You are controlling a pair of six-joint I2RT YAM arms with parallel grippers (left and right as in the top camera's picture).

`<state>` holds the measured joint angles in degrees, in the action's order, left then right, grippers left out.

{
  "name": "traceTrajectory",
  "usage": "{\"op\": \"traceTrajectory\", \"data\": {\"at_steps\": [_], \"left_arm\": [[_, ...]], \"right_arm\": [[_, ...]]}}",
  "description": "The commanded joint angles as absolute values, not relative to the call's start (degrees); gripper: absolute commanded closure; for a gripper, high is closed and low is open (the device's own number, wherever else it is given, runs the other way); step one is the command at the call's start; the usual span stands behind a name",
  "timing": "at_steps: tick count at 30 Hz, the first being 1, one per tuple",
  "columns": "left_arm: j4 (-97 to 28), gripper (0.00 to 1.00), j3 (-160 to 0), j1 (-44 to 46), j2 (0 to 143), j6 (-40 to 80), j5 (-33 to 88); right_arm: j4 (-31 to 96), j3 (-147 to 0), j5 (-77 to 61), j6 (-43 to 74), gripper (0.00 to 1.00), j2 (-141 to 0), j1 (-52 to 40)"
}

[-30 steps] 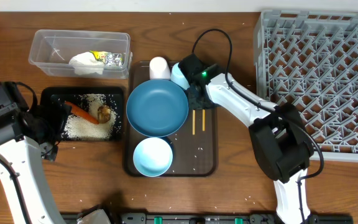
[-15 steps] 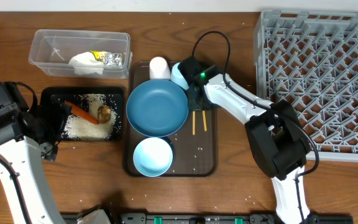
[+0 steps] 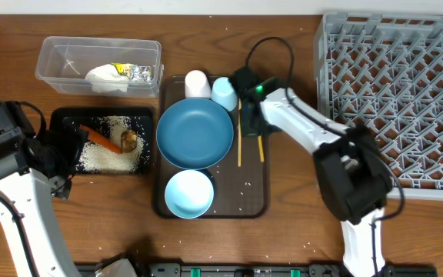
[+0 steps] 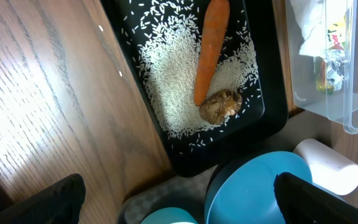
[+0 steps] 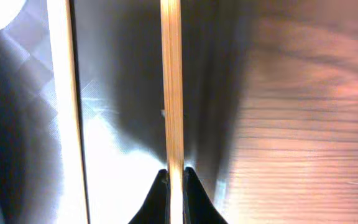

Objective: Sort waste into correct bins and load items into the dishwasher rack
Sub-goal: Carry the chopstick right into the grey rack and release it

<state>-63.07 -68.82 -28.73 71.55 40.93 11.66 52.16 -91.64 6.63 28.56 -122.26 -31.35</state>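
Rack point(image 3: 391, 100) of grey lattice fills the upper right of the overhead view, cut off by the right edge. Left of it, at centre frame, a dark brown serving tray point(image 3: 254, 192) lies partly hidden under what it carries. A big dark blue plate point(image 3: 194, 132) sits in its middle and a light blue bowl point(image 3: 188, 194) is below that. A white cup point(image 3: 197, 83) and a light blue cup point(image 3: 224, 94) stand side by side at the tray's top edge, both just beside the plate's rim.

In the upper left stands a clear tub point(image 3: 98, 42) with crumpled tissue point(image 3: 106, 79) and a shiny wrapper point(image 3: 137, 72) inside; the wrapper's print is too small to read. Below the tub, a black tray point(image 3: 106, 113) holds scattered rice point(image 3: 98, 158), a carrot point(image 3: 104, 138) and a brown lump point(image 3: 128, 139) touching the carrot's tip. The left arm covers this tray's left end.

Two chopsticks point(image 3: 239, 142) lie upright in frame on the serving tray, right of the plate and apart from each other. The right one's upper part is hidden under the right arm.

In the wrist view the right gripper point(image 5: 174, 180) is narrowed to a pinch on one chopstick point(image 5: 171, 93), with its tips pressed to either side. That view is close and blurred. The left gripper point(image 4: 182, 202) is spread wide and holds nothing; only its two dark tips show, at the bottom corners of its view.
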Motion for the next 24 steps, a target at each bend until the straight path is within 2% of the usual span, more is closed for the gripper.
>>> {"op": "traceTrajectory", "data": {"at_steps": [1,11,17,24], "left_arm": [[-63.4,0.02,-68.79,-28.97,71.16,41.45,11.29],[-63.4,0.02,-68.79,-28.97,71.16,41.45,11.29],[-63.4,0.02,-68.79,-28.97,71.16,41.45,11.31],[-63.4,0.02,-68.79,-28.97,71.16,41.43,11.29]], "right_arm": [[52.31,-91.81,4.71,23.33,0.99,-113.4,-28.58],[52.73,-91.81,2.94,15.44,0.99,-100.51,-16.75],[50.89,-91.81,2.9,4.93,0.99,-100.44,-8.36],[47.27,-91.79,1.58,2.7,0.99,-101.6,-1.43]]}}
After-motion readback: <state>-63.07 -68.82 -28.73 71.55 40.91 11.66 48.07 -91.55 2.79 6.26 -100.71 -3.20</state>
